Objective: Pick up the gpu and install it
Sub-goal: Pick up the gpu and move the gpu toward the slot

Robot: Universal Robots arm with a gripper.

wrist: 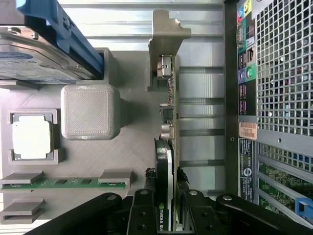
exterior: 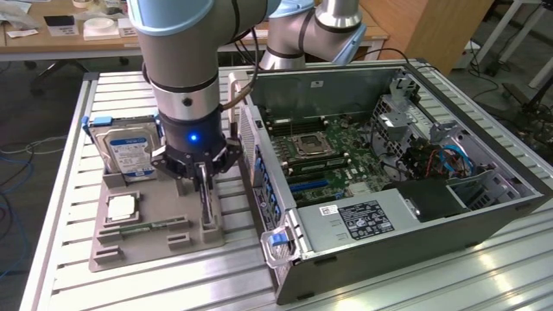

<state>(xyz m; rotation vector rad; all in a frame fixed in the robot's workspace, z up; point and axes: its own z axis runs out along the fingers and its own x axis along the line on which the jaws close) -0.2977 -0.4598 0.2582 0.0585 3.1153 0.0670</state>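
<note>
Pincer [exterior: 202, 186] [wrist: 165, 182]: narrowed onto the graphics card [exterior: 208, 210] [wrist: 168, 122], one finger on each face. The pads look pressed against it. I read this as a grip, with the card not yet lifted.

Graphics card: stands on its long edge in a slot of the grey tray [exterior: 164, 245] [wrist: 122, 161], directly under the pincer. The wrist view shows the black cooler on one face.

Handling (judgement): stiff and fairly light, but fragile. The board edge carries small parts and the cooler face may be smooth, so you want the hold across the thick cooler section near mid-length, as it sits now. Keep your pull straight out of the slot; a tilt could wedge the card or bend it.

Around it, exterior view, clock from the pincer:
- Hard drive [exterior: 129, 152] [wrist: 29, 63], upright in the tray, at 10 o'clock.
- Processor chip [exterior: 121, 207] [wrist: 30, 137], at 8 o'clock.
- Memory stick [exterior: 151, 227] [wrist: 63, 183], standing on its long edge, at 7 o'clock.
- Open computer case [exterior: 285, 217], at 3 o'clock, just beside the tray, motherboard [exterior: 328, 155] exposed.

All rests on the slatted metal surface [exterior: 129, 293].
</note>
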